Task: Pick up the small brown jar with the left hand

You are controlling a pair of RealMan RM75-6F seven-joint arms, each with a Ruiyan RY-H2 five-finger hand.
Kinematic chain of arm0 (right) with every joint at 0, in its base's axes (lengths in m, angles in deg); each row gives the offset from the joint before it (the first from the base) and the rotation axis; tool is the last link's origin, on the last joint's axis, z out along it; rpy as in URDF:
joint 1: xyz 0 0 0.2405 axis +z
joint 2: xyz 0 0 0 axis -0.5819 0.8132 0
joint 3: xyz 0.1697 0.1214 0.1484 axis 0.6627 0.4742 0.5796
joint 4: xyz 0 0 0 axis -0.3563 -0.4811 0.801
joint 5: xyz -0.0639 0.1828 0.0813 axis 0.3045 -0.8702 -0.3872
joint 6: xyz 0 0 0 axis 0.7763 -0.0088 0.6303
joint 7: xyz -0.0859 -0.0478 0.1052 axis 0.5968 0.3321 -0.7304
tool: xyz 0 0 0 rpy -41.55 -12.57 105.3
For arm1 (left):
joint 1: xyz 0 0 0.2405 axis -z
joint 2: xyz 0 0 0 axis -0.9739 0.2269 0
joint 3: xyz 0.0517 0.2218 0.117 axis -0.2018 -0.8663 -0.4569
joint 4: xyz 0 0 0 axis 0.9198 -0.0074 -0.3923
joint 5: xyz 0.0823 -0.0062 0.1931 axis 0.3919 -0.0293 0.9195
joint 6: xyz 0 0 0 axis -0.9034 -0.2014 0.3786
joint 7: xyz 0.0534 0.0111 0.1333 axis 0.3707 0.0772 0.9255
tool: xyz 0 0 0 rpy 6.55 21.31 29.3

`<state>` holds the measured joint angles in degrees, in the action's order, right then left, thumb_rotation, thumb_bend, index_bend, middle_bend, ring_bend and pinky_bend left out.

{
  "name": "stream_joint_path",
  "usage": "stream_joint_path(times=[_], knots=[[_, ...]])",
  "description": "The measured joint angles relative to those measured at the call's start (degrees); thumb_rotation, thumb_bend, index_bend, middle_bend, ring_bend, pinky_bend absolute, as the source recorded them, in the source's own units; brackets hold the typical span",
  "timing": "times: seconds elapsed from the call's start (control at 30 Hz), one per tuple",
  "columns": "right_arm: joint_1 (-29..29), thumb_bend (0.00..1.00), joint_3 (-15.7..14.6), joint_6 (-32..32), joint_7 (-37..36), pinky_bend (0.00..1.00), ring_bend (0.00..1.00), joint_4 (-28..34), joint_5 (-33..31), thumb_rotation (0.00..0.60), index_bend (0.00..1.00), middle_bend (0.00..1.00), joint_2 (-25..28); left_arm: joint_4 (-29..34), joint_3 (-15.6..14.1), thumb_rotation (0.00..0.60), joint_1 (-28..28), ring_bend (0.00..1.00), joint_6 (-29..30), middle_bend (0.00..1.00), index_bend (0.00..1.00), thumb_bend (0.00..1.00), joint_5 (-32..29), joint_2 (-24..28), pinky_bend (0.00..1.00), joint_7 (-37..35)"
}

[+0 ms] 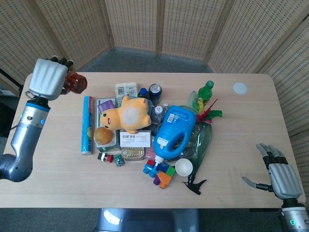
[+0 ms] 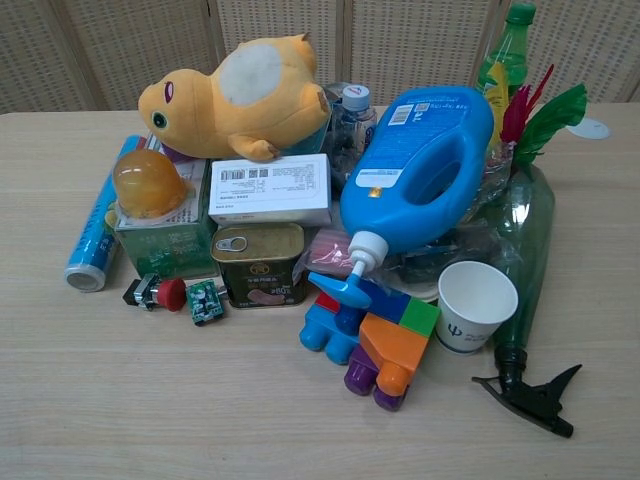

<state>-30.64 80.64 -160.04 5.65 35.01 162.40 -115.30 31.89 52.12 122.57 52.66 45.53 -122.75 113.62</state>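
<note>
Small brown jar, left hand gripping

1. A wooden counter carries a crowded heap of things; no hand shows in the chest view.
2. Upper left, a yellow plush toy lies on top of a white labelled box.
3. Below that box stands a gold tin can.
4. At the left edge a blue tube lies beside a green box, with an amber dome on it.
5. At centre, a blue detergent jug tilts with its spout down toward coloured building blocks.
6. Right of the blocks stands a white paper cup, just beside a green spray bottle lying with its black trigger toward the lower right.
</note>
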Motion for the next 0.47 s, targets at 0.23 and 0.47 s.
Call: stream_joint_path(times=[0.23,0.47], knots=[[0.34,0.0,-0.19,0.91,-0.14,0.0,0.0,0.01,-0.1,0.285,0.0,0.0,-0.28,1.81,1.06,0.6,4.78,0.63,-0.23,0.75,0.83,0.08,-6.33,1.27,0.7,4.08],[0.04,0.0,0.08,0.37,-1.87,0.0,0.0,0.57,-0.67,0.283,0.0,0.0,0.39,2.89,-1.37,0.6,6.02,0.63,1.42,0.74,0.83,0.09,-7.44,1.01,0.7,4.72]])
